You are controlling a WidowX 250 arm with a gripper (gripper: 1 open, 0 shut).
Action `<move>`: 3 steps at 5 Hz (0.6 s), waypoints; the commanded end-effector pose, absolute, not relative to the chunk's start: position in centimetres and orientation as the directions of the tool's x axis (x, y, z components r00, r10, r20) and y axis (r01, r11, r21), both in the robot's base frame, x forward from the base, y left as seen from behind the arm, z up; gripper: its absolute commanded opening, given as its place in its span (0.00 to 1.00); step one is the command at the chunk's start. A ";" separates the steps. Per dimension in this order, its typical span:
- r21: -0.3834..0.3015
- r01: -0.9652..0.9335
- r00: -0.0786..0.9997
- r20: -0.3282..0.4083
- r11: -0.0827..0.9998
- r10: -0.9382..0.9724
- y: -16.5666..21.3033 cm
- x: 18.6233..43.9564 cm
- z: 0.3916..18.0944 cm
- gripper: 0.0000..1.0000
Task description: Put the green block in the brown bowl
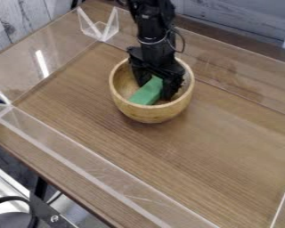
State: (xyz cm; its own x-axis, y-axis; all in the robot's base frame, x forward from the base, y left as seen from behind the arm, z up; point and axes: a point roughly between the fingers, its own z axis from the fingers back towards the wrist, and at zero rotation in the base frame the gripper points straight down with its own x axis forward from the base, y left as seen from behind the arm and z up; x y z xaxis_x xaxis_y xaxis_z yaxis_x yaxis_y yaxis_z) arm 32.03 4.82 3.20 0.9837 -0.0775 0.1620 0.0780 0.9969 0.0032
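Green block point(146, 93) lies inside the brown bowl point(125, 104), tilted, its lower end on the bowl floor and its upper end leaning toward the far right wall. It sits between the black fingers of the gripper point(155, 82), which are spread wide; whether either finger touches the block cannot be told from this view. Gripper reads as released, not clenched on anything.

Arm pose: the black arm point(150, 22) comes down from the top of the view, wrist near vertical, gripper pointing straight down into the bowl. Fingertips are below the bowl's rim; the right finger stands just beside the inner wall on the right.

Bowl position: on the wooden desk point(169, 160), nearer the far edge than the near edge, about midway between left and right.

Edges: a clear plastic wall point(61, 151) runs along the near-left edge of the desk, with further clear panels along the left side and near the far-left corner. A small clear stand point(100, 25) sits at the far-left corner, well apart from the bowl.

Open room: bare wood all around the bowl, widest toward the near-right corner.
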 end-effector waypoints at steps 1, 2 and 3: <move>0.012 0.102 0.960 0.261 0.995 -0.102 5.3 33.4 6.3 1.00; -0.004 0.127 0.954 0.276 0.992 -0.121 5.4 33.5 7.0 1.00; 0.004 0.134 0.949 0.287 0.991 -0.129 5.5 33.3 7.1 1.00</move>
